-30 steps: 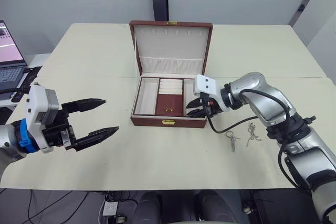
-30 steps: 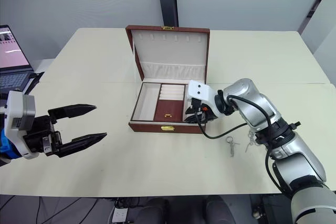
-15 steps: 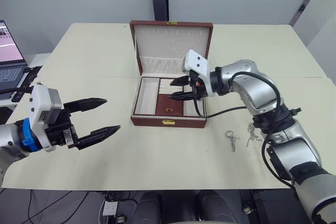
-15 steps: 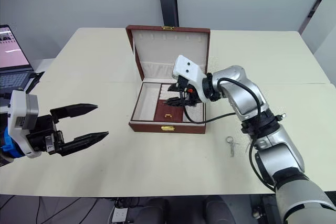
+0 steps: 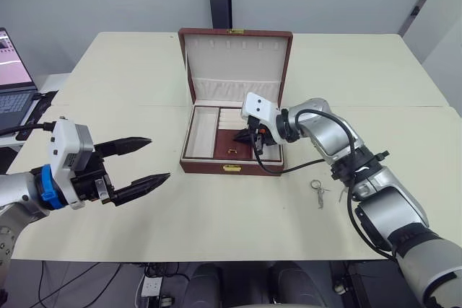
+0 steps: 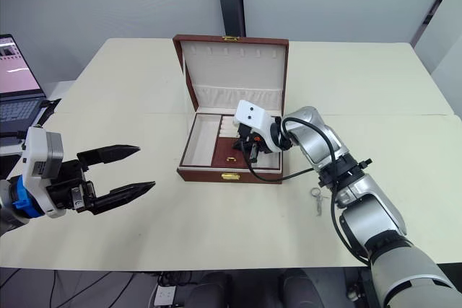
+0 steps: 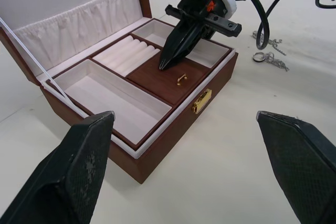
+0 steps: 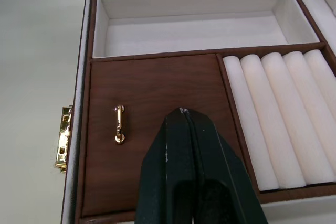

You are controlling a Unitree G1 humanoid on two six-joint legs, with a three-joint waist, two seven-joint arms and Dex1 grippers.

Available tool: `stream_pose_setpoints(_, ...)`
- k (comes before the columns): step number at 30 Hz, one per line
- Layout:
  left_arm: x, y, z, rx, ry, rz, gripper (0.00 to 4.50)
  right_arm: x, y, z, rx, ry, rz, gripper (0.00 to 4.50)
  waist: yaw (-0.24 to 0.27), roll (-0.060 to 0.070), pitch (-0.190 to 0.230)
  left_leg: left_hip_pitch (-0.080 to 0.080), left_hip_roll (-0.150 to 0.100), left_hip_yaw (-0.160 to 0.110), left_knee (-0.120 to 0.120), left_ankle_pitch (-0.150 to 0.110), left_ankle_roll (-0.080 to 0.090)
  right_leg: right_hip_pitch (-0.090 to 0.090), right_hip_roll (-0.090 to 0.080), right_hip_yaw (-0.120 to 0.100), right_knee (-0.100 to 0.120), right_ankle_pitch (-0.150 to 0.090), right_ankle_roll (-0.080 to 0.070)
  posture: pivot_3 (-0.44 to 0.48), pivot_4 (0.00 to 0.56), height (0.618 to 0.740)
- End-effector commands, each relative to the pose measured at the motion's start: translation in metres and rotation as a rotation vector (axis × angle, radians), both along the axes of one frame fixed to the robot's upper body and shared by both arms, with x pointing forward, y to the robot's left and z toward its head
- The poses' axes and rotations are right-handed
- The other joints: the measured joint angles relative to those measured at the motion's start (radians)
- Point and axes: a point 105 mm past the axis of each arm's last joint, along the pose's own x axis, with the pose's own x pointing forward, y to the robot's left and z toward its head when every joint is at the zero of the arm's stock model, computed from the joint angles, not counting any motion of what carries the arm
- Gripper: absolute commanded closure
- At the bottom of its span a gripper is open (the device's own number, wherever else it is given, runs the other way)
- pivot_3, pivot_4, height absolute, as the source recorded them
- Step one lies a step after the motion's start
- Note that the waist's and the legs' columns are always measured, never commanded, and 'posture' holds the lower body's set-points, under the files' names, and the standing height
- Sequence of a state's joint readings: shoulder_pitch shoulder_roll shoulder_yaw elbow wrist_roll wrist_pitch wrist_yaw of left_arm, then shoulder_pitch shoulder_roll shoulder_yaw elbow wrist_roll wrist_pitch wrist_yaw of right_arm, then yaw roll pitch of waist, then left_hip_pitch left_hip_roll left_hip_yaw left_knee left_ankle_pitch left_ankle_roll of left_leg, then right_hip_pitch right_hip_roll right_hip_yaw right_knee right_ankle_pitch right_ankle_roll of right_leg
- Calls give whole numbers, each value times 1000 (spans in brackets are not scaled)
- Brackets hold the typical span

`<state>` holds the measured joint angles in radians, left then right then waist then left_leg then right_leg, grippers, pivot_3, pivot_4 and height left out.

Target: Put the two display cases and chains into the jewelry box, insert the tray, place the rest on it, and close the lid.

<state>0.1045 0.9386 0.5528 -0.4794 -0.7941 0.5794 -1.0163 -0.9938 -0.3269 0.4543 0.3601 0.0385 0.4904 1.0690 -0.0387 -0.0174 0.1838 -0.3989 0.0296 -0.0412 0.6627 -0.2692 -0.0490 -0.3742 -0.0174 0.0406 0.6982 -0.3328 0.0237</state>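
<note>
Maroon wood-grain marks the one jewelry box (image 5: 232, 167) on the cream desk (image 5: 216, 214), its lid (image 5: 237, 63) upright at the back and the single tray (image 7: 131, 85) seated inside it. Two pincers show: the right pincer (image 8: 181, 113), fingers pressed together, points down over the tray's maroon centre panel just beside the gold pull (image 8: 120, 124), while the left pincer (image 5: 141, 161) hangs spread wide and empty, well apart from the box. Two separate silvery chains (image 5: 333, 185) lie on the desk near the box's front corner, grey walls stand behind the box, and one laptop (image 5: 13, 84) sits off the desk's left edge.

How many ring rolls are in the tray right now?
5, side by side in the tray's rear centre section, behind the maroon panel. The nearest roll's front end sits beside the right end effector.
</note>
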Motion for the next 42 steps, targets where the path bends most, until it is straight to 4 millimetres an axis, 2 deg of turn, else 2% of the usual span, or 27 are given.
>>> stream_pose_setpoints(1, -1, -5, 5, 10, -37, -18, 0, 0, 0, -2, -31, -20, 11, 4487, 0, 0, 0, 0, 0, 0, 0, 0, 0, 0, 0, 0, 0, 0, 0, 0, 150, 740)
stream_pose_setpoints(4, 0, -4, 4, 3, -38, -8, 0, 1, 2, 5, -4, -53, 16, 4487, 0, 0, 0, 0, 0, 0, 0, 0, 0, 0, 0, 0, 0, 0, 0, 0, 150, 740)
stream_pose_setpoints(7, 5, 2, 6, -45, -54, 53, 0, -3, 3, 24, 78, -75, 26, 4487, 0, 0, 0, 0, 0, 0, 0, 0, 0, 0, 0, 0, 0, 0, 0, 0, 150, 740)
stream_pose_setpoints(12, 11, 25, 2, -67, -80, 185, 0, -13, -19, 53, 204, -185, 20, 4487, 4, 0, 0, -1, 0, -1, 0, 0, 0, 0, 0, 0, 0, 0, 0, 0, 150, 740)
stream_pose_setpoints(15, 19, 46, 5, -78, -153, 307, 0, -24, -47, 70, 291, -294, 22, 4487, 9, 0, 0, -1, -1, -2, 0, 0, 0, 1, -1, 0, -1, 0, 0, 0, 150, 740)
stream_pose_setpoints(17, 21, 56, 4, -80, -176, 361, 0, -22, -69, 75, 305, -348, -48, 4487, 9, 0, 0, -1, -1, -2, 0, 0, 0, 1, -1, 0, -1, 0, 0, 0, 150, 740)
stream_pose_setpoints(20, 19, 68, -7, -65, -178, 426, 0, -22, -115, 78, 332, -365, -204, 4487, 9, 0, 0, -1, -1, -1, 0, 0, 0, 1, -1, 0, -1, 0, 0, 0, 150, 740)
stream_pose_setpoints(24, 13, 79, -22, -100, -130, 487, 0, -30, -164, 70, 297, -384, -378, 4487, 9, 0, 0, -1, -1, -1, 0, 0, 0, 1, -1, 2, -1, 0, 0, 0, 150, 740)
stream_pose_setpoints(27, 8, 92, -44, -101, -79, 555, 0, -38, -211, 53, 276, -357, -554, 4487, 7, -1, 0, 0, 0, -1, 0, 0, 0, 1, -1, 2, -1, 0, 0, 0, 150, 740)
stream_pose_setpoints(28, 4, 100, -55, -109, -52, 598, 0, -43, -236, 35, 255, -340, -653, 4487, 7, -1, 0, 0, 0, -1, 0, 0, 0, 2, -1, 2, -1, 0, 0, 0, 150, 740)
stream_pose_setpoints(29, 1, 105, -63, -114, -35, 627, 0, -49, -253, 23, 234, -332, -717, 4487, 4, 0, 0, 0, 0, -1, 0, 0, 0, 2, -1, 3, -1, 0, 0, 0, 150, 740)
stream_pose_setpoints(32, -8, 120, -79, -118, -19, 714, 0, -71, -294, -18, 185, -296, -899, 4487, 14, -4, -3, 0, -1, -2, -2, 0, 0, 5, -1, 2, -5, 0, 0, 0, 150, 740)
stream_pose_setpoints(33, -10, 124, -83, -120, -21, 741, 0, -76, -302, -27, 188, -293, -943, 4487, 14, -4, -3, 0, -2, -1, -2, 0, 0, 4, -2, 2, -6, 0, 0, 0, 150, 740)
stream_pose_setpoints(36, -18, 132, -95, -126, -14, 808, 0, -86, -315, -42, 207, -297, -1036, 3944, 7, -4, -3, 1, -2, 0, 0, 0, 0, 5, -2, 3, -2, 0, 0, 0, 150, 740)
stream_pose_setpoints(42, -25, 136, -103, -134, -16, 849, 0, -93, -311, -52, 225, -292, -1055, 2410, 0, -4, -3, 7, 0, 3, -2, 0, 0, 7, 0, 4, -1, 0, 0, 0, 150, 740)
